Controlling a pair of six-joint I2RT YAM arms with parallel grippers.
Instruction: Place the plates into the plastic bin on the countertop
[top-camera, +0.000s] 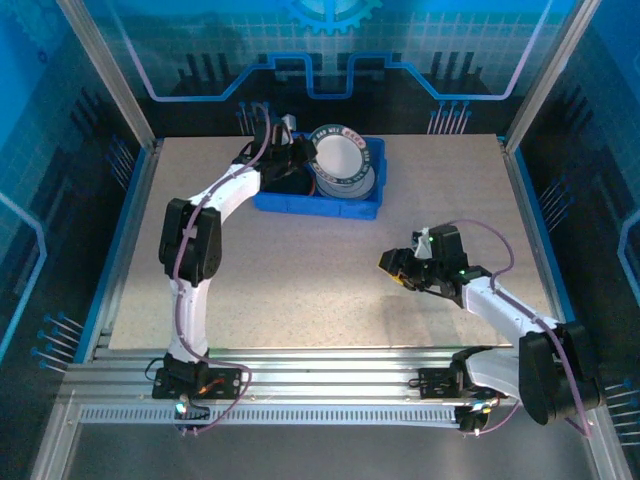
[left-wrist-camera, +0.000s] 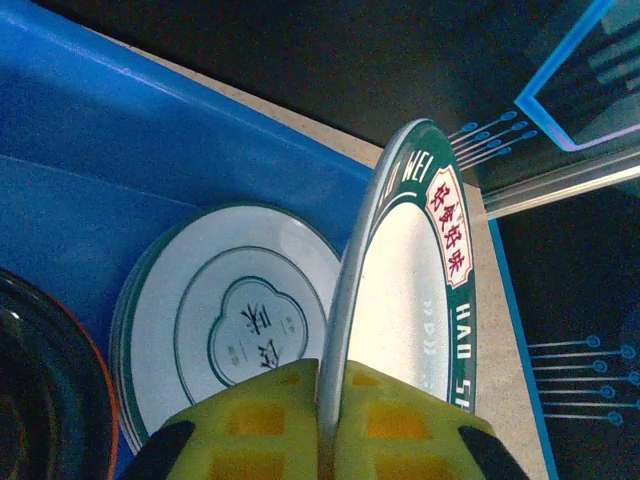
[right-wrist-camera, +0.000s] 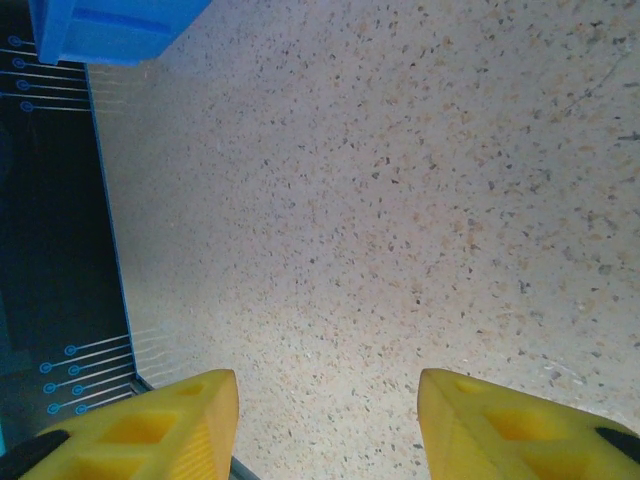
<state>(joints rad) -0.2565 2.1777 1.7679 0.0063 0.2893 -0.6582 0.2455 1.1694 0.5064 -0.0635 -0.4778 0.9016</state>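
I see the countertop (top-camera: 330, 290) as a flat, beige, speckled surface, framed by blue edges (top-camera: 118, 235), with aluminium rails (top-camera: 330, 375) along the near side. One blue bin (top-camera: 318, 207) sits directly on it, near the far edge and left of centre. In my right wrist view, the bin's corner rests flat on the surface.

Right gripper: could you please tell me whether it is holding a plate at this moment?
No, the right gripper stands open over the speckled countertop, with nothing between its yellow fingers.

White left arm (top-camera: 215, 195) with black joints, matching right arm (top-camera: 500, 305), purple cables (top-camera: 179, 300), yellow gridded claw fingers (left-wrist-camera: 250, 425)
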